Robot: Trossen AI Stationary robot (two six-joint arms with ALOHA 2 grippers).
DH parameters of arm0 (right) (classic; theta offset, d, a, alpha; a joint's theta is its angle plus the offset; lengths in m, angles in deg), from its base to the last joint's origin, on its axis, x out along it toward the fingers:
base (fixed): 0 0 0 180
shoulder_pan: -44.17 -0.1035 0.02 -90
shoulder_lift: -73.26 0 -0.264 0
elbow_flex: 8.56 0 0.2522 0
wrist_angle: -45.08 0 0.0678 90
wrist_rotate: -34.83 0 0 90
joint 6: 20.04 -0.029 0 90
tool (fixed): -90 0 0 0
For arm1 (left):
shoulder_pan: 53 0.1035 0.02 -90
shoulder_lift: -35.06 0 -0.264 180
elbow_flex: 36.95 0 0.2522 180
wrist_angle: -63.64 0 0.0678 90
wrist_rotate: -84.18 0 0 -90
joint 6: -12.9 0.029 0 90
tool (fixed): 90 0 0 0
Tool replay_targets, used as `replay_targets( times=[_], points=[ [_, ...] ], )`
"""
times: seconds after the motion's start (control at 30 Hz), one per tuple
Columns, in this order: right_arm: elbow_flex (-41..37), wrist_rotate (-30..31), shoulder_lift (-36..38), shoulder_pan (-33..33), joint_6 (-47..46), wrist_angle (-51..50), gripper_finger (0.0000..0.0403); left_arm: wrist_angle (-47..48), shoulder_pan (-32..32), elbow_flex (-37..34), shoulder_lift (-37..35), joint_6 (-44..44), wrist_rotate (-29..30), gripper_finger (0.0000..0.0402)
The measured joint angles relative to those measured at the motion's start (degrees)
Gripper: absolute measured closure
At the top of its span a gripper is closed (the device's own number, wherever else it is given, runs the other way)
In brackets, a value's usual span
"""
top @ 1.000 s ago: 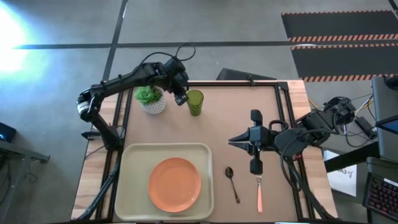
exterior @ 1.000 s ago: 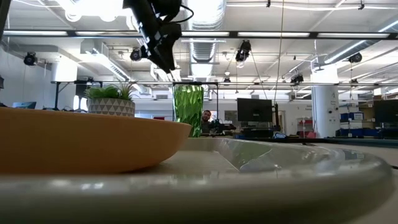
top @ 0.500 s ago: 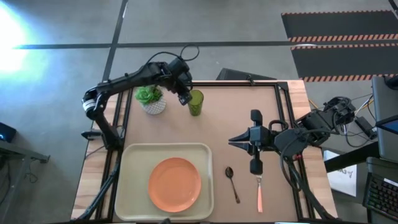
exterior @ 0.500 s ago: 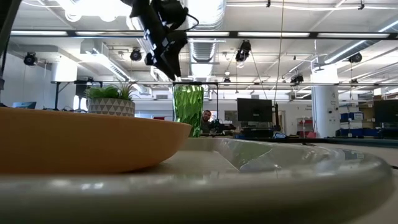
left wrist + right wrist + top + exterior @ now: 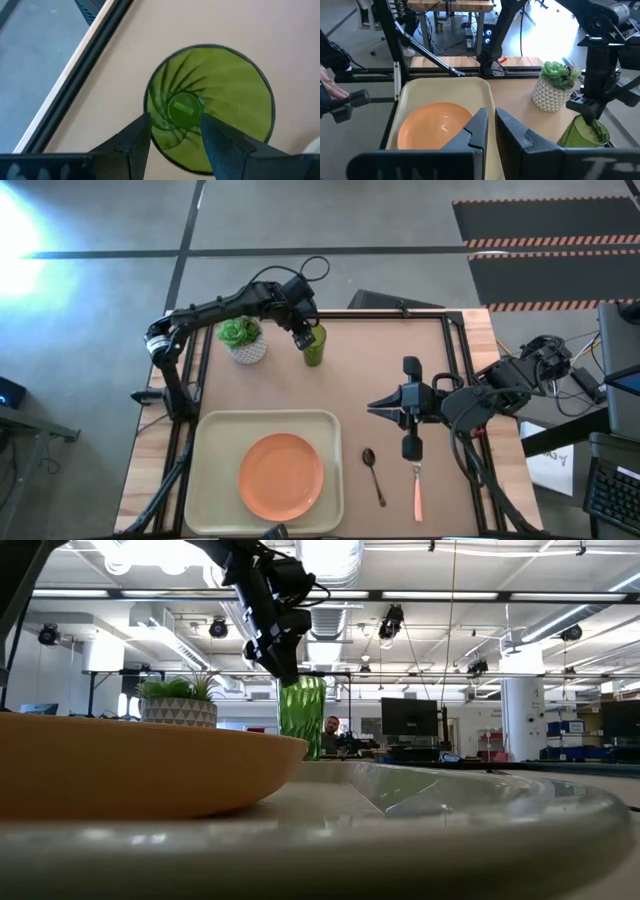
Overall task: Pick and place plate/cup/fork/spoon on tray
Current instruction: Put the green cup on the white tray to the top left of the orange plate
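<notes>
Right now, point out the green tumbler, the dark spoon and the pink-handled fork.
translucent olive-green tumbler [image 5: 314, 346], high view, its side wall.
small dark metal spoon [image 5: 374, 477], high view, mid-handle.
pink-handled fork [image 5: 417, 493], high view, its handle.

— What sits on the counter [image 5: 400, 360]?
— A tray [image 5: 212, 440] at the lower left of the overhead frame.
— And beside it?
— A spoon [image 5: 373, 474] just right of the tray, then a fork [image 5: 417, 488] further right, apart from it.
— The far edge?
— A potted plant [image 5: 241, 340] at the upper left, with a cup [image 5: 314, 348] near it on its right.
</notes>
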Motion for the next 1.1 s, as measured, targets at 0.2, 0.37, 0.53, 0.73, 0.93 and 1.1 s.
replay_targets(
  times=[0.2, 0.37, 0.53, 0.73, 0.93, 1.1],
  points=[
    [0.00, 0.00, -0.02, 0.00, 0.09, -0.13, 0.0378, 0.39, -0.38, 1.38, -1.47, -0.02, -0.76, 0.0246],
    [0.00, 0.00, -0.02, 0.00, 0.09, -0.08, 0.0378, 1.15, -0.38, 5.16, -2.40, 0.89, 0.09, 0.0246],
    [0.00, 0.00, -0.02, 0.00, 0.09, 0.01, 0.0378, 3.44, -0.40, 5.60, -2.28, 3.43, 0.15, 0.0246],
    [0.00, 0.00, -0.02, 0.00, 0.09, 0.03, 0.0378, 9.09, -0.25, 5.38, -1.38, 7.94, 2.21, 0.0246],
    [0.00, 0.02, -0.02, 0.00, -0.95, 0.03, 0.0378, 7.54, 0.03, 5.41, -0.81, 8.94, 1.98, 0.0246],
    [0.00, 0.00, -0.37, 0.00, -2.32, 0.03, 0.0378, 7.53, 0.04, 5.41, 0.76, 8.96, 1.24, 0.0246]
  ],
)
